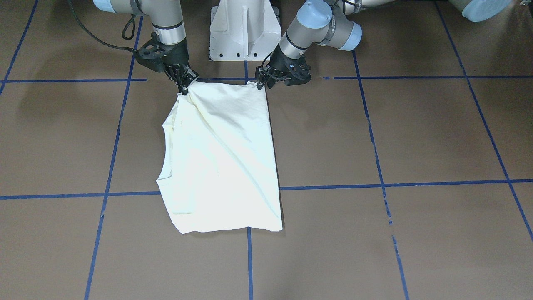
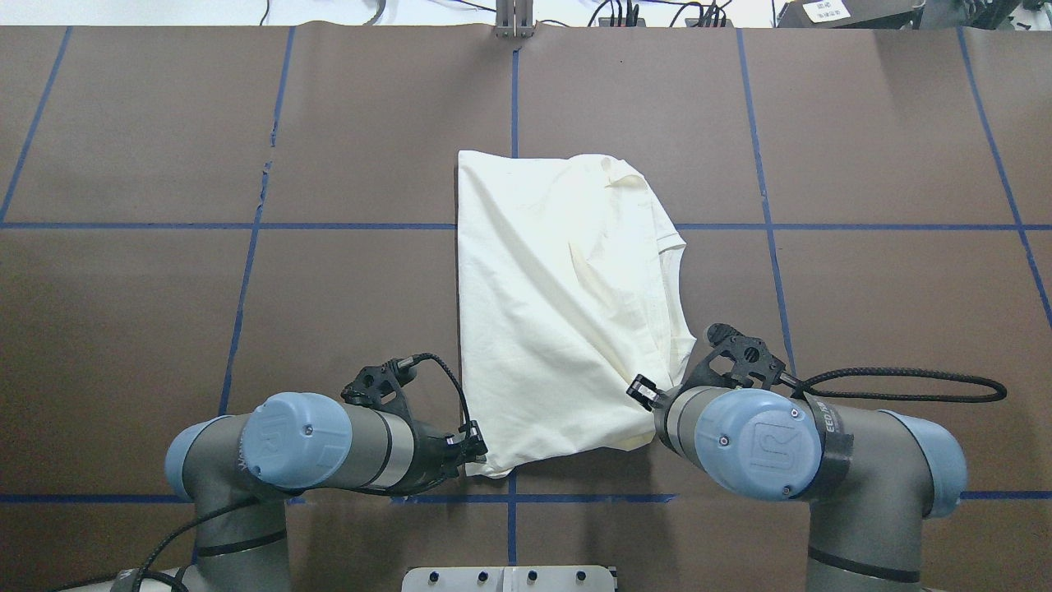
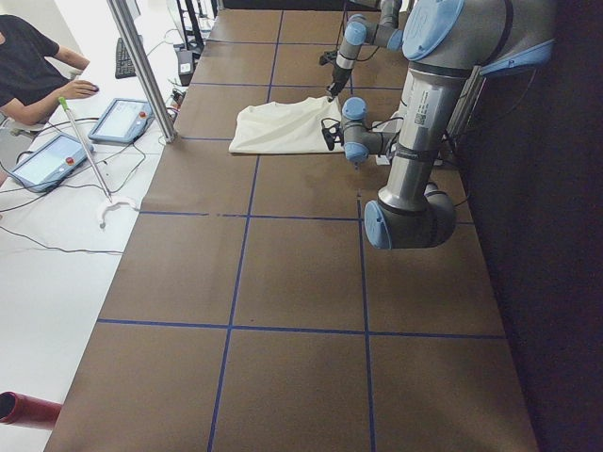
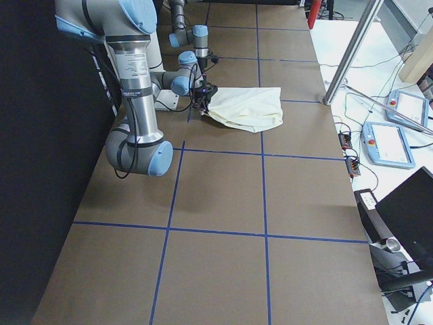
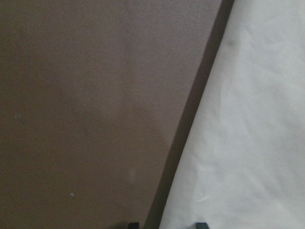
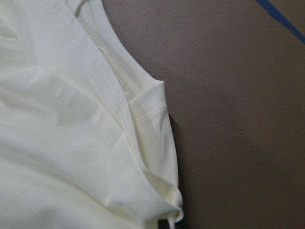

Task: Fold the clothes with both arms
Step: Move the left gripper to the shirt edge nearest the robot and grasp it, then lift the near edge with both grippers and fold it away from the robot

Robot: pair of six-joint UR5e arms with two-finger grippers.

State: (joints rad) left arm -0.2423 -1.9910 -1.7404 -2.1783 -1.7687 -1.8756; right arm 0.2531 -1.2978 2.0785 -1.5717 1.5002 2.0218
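The pale cream T-shirt [image 1: 225, 158] lies folded on the brown table, plain side up; no print shows. It also shows in the overhead view [image 2: 559, 312]. My right gripper [image 1: 183, 88] is shut on the shirt's corner nearest the robot and holds it bunched and slightly lifted; the right wrist view shows the gathered fabric [image 6: 157, 191]. My left gripper [image 1: 261, 83] is low at the other near corner [image 2: 477, 450]. In the left wrist view its fingertips [image 5: 202, 224] stand apart, straddling the shirt's edge [image 5: 248, 143].
The white pedestal [image 1: 243, 29] stands just behind both grippers. Blue tape lines [image 1: 333, 186] grid the table. An operator [image 3: 28, 66], tablets [image 3: 122, 118] and a metal pole [image 3: 141, 66] are beyond the far table edge.
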